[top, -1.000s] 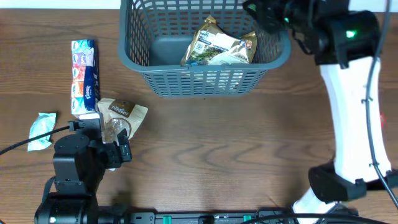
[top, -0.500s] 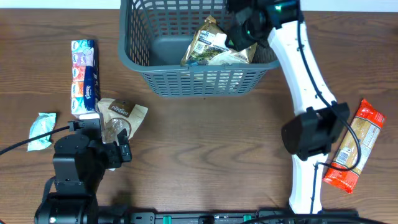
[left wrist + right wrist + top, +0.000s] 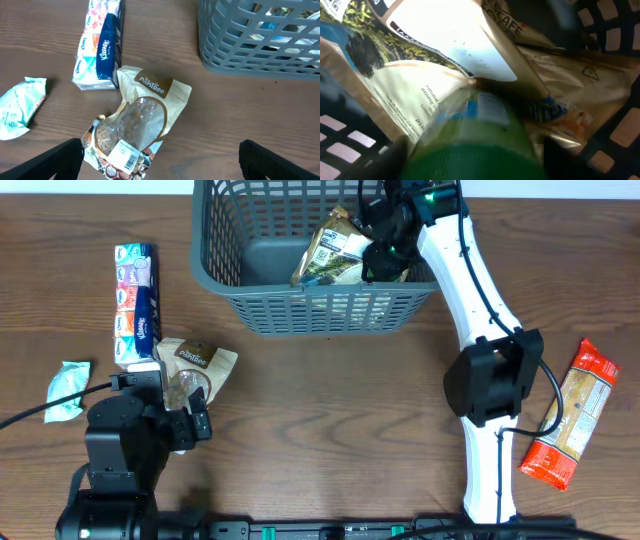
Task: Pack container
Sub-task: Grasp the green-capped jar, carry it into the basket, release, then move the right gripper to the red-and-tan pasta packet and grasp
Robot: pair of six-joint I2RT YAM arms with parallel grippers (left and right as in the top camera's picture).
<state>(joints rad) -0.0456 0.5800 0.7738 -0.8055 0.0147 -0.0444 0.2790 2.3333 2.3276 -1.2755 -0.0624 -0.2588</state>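
The dark grey lattice container (image 3: pixel 330 310) stands at the back centre and holds several brown and white packets (image 3: pixel 340 252). My right gripper (image 3: pixel 378 252) is down inside it, opening around a blurred green item (image 3: pixel 475 150) that lies against the packets (image 3: pixel 435 45). My left gripper (image 3: pixel 186 420) is open and empty, high above the near end of a brown Pantree pouch (image 3: pixel 197 365) on the table. In the left wrist view the pouch (image 3: pixel 137 122) lies between the open fingers (image 3: pixel 160 160), with the container (image 3: pixel 240 45) at the upper right.
A Kleenex tissue pack (image 3: pixel 137 302) lies left of the pouch and also shows in the left wrist view (image 3: pixel 100 45). A small teal packet (image 3: pixel 68 388) lies at the far left. A red and orange packet (image 3: pixel 565 415) lies at the right, beside the right arm.
The right arm has swung left and lowered its gripper into the container among the packets. This uncovered the red packet at the right. The left arm has not moved.
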